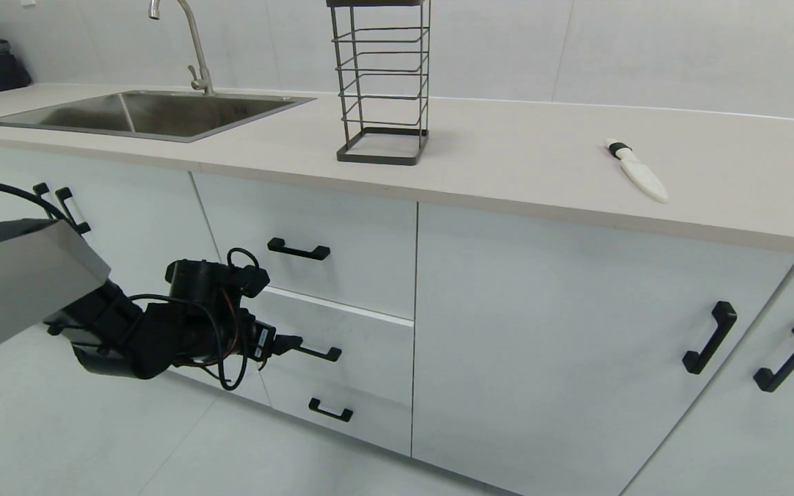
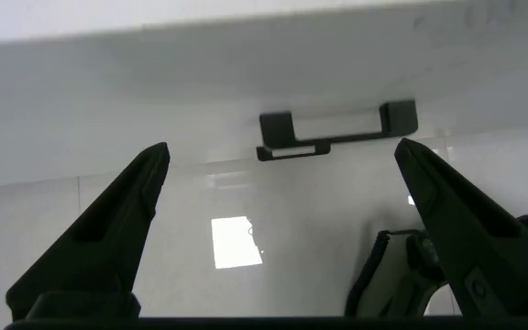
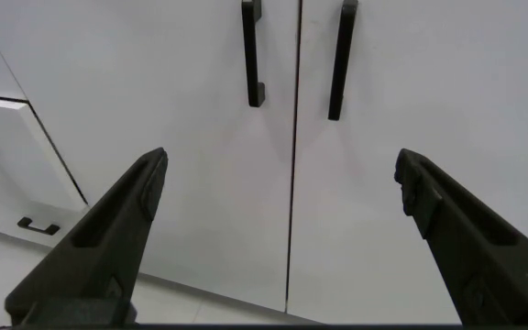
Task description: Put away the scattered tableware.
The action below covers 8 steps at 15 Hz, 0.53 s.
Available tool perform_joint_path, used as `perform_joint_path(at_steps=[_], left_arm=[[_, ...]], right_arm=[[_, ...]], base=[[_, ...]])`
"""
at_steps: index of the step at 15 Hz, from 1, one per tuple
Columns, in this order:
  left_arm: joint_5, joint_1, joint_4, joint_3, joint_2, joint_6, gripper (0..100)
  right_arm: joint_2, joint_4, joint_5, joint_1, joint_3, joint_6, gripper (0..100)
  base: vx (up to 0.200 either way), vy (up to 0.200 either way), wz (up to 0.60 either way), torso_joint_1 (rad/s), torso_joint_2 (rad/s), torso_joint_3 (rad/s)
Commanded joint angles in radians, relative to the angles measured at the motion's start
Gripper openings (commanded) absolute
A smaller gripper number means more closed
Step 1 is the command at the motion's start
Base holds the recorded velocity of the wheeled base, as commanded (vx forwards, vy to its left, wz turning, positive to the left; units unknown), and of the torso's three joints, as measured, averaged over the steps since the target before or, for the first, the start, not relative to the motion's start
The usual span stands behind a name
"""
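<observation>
A white knife point(image 1: 635, 170) with a black band on its handle lies on the right part of the pale countertop point(image 1: 507, 165). My left gripper point(image 1: 292, 342) hangs low in front of the drawer stack, close to the black handle of the middle drawer point(image 1: 319, 353). In the left wrist view that left gripper point(image 2: 282, 151) is open, and the drawer handle point(image 2: 337, 136) lies just beyond its fingertips, untouched. My right gripper point(image 3: 282, 158) is open and holds nothing, facing two white cabinet doors with black vertical handles point(image 3: 253, 55).
A tall black wire rack point(image 1: 383, 83) stands at the middle of the counter. A steel sink point(image 1: 149, 114) with a faucet point(image 1: 194, 41) is at the back left. Drawers with handles above point(image 1: 298, 249) and below point(image 1: 330, 411) flank the middle one. Two door handles point(image 1: 710, 337) jut out at the right.
</observation>
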Motion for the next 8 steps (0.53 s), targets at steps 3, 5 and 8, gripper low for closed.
perform_joint_path(at_steps=[3, 5, 8], left_arm=[[-0.002, 0.002, -0.002, 0.008, 0.013, 0.005, 100], [-0.005, -0.001, -0.025, 0.057, -0.010, 0.005, 100], [-0.006, -0.003, -0.055, 0.189, -0.093, 0.005, 100]], right_arm=[[0.002, 0.000, 0.000, 0.000, 0.000, 0.000, 100], [0.002, 0.000, 0.000, 0.000, 0.000, 0.000, 100], [0.002, 0.000, 0.000, 0.000, 0.000, 0.000, 100]], base=[[0.000, 0.000, 0.00, 0.000, 0.00, 0.000], [0.000, 0.000, 0.00, 0.000, 0.00, 0.000], [0.000, 0.000, 0.00, 0.000, 0.00, 0.000]])
